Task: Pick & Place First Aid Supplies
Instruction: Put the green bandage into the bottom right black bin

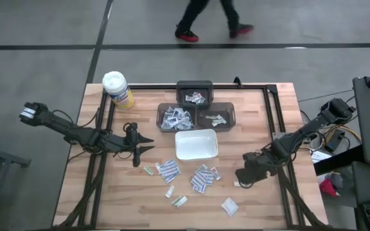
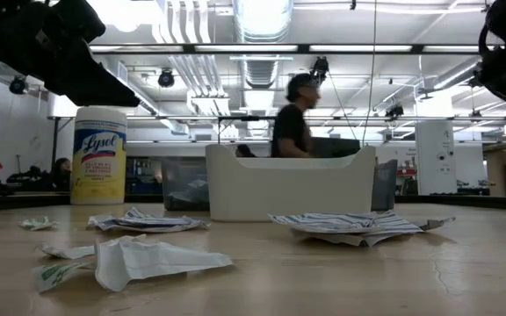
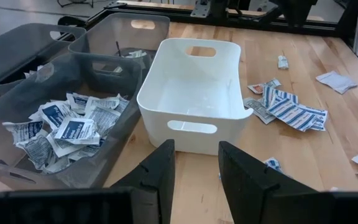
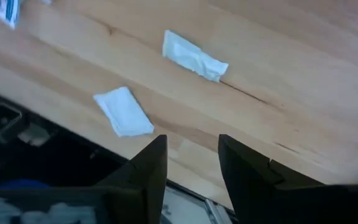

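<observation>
Two arms hung low: left gripper [image 1: 145,145], fingers parted and empty, faced the tray [image 1: 196,144]; right gripper [image 1: 241,180], likewise parted, neared the table [image 1: 262,212] edge. Packets [image 1: 201,178] lay scattered on wood; a person [image 2: 293,116] passed behind.

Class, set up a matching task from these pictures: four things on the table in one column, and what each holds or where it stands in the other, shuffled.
Things:
1. white tray
2. grey bin
3. yellow canister
4. left gripper

States:
a. holds a heap of packets
b. open, facing the white tray
c. holds nothing
d. upright at a table corner

Pairs: 1-c, 2-a, 3-d, 4-b
</observation>
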Tool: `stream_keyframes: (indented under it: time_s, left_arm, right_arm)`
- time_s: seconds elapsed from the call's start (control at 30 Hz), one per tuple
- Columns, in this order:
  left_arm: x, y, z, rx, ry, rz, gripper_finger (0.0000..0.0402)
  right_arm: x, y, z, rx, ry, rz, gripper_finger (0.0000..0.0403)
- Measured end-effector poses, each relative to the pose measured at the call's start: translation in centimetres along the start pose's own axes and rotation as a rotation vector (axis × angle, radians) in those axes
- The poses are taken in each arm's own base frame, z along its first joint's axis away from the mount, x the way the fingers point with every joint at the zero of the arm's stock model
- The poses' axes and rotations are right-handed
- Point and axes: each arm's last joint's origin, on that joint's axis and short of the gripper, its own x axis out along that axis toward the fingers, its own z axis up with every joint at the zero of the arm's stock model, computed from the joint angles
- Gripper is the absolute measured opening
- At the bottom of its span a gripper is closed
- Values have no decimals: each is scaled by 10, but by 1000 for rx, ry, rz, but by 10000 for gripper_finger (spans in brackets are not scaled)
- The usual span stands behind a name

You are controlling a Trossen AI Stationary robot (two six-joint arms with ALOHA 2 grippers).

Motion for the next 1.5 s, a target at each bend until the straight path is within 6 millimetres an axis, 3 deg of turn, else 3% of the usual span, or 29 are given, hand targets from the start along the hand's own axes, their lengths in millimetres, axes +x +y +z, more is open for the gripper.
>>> stream_keyframes:
  time_s: [0.37, 0.87, 1.27, 1.5]
  left_arm:
    - [0, 0, 0, 1, 1, 0, 117]
    - [0, 0, -1, 25, 14, 4, 117]
    - [-1, 1, 1, 43, -7, -2, 117]
    - [-17, 6, 12, 44, -105, -28, 117]
  right_arm:
    - [10, -4, 3, 167, -29, -18, 141]
    - [55, 18, 7, 143, -158, -151, 121]
    - [55, 16, -1, 162, -151, -153, 112]
    - [57, 14, -8, 202, -146, -158, 123]
